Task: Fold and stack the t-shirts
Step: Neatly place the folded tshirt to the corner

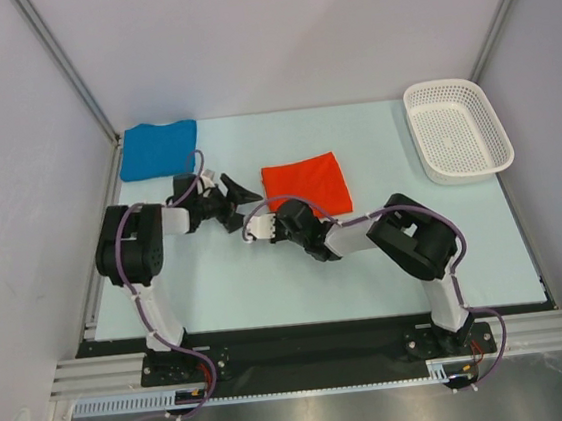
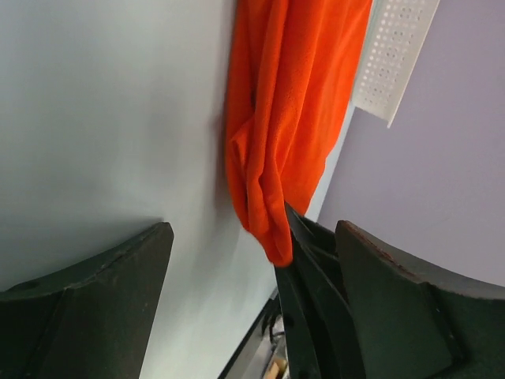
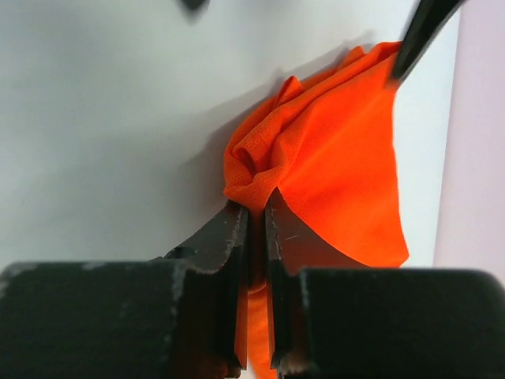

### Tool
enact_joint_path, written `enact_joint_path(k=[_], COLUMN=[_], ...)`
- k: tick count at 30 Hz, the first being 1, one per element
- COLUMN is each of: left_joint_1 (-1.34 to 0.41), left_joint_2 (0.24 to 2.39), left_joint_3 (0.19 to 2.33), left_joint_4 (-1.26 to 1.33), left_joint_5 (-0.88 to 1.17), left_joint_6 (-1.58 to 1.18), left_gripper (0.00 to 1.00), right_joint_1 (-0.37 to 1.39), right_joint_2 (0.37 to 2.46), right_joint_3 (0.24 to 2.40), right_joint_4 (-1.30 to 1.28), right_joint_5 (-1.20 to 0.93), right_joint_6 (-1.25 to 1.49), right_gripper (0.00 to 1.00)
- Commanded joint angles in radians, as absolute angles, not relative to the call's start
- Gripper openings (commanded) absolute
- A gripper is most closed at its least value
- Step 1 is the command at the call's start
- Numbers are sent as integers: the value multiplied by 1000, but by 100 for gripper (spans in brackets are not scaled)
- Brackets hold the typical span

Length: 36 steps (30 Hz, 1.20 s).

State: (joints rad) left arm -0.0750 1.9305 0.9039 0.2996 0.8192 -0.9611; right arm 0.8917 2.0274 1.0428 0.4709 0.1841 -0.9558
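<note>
At the middle of the desk (image 1: 268, 282), the right tool (image 3: 256, 207) grips the orange shirt (image 1: 306, 183) by its corner, the left tool (image 1: 242, 188) gaping beside it. The blue shirt (image 1: 159, 148) lies folded far left, a basket (image 1: 457, 130) far right.

orange shirt: bright orange-red soft cloth t-shirt (image 1: 306, 183), short sleeves not visible, folded to a rough square
orange pose: lies mostly flat near the middle of the pale table (image 1: 367, 262)
orange corner: near-left corner bunched into wrinkled folds, pinched between the closed fingers of the right gripper (image 3: 256, 209)
blue shirt: bright blue soft cloth t-shirt (image 1: 159, 149), folded to a compact rectangle, far edge wavy
blue pose: flat at the table's far-left corner
relation: well apart, not stacked; blue sits left of and farther back than orange
</note>
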Motion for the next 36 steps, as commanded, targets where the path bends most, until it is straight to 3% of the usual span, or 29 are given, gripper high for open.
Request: enact_joint_path(k=[1, 12, 19, 25, 28, 30, 32, 36], left_joint_1=[-155, -235, -276, -281, -281, -281, -279, -282], left_joint_2=[1979, 2106, 2163, 2152, 2151, 2155, 2151, 2125], left_joint_3=[989, 1098, 1106, 1126, 1158, 1187, 1233, 1307], left_joint_4=[347, 353, 434, 361, 342, 339, 275, 180], left_joint_5=[822, 778, 793, 746, 732, 721, 689, 654], left_joint_6=[-1015, -1126, -1200, -1171, -1152, -1129, -1080, -901], left_gripper=[91, 91, 81, 65, 38, 26, 4, 0], right_joint_1=[884, 874, 858, 856, 859, 864, 867, 874], right_joint_2=[1928, 1858, 1845, 1829, 1825, 1821, 1813, 1719], right_joint_3=[1045, 991, 965, 950, 940, 945, 962, 1000], right_joint_4=[457, 485, 508, 538, 558, 560, 534, 419], right_joint_5=[144, 127, 121, 123, 124, 132, 146, 249], right_joint_6=[-881, -833, -825, -795, -767, -749, -718, -544], right_gripper=[5, 5, 6, 8, 10, 11, 17, 66])
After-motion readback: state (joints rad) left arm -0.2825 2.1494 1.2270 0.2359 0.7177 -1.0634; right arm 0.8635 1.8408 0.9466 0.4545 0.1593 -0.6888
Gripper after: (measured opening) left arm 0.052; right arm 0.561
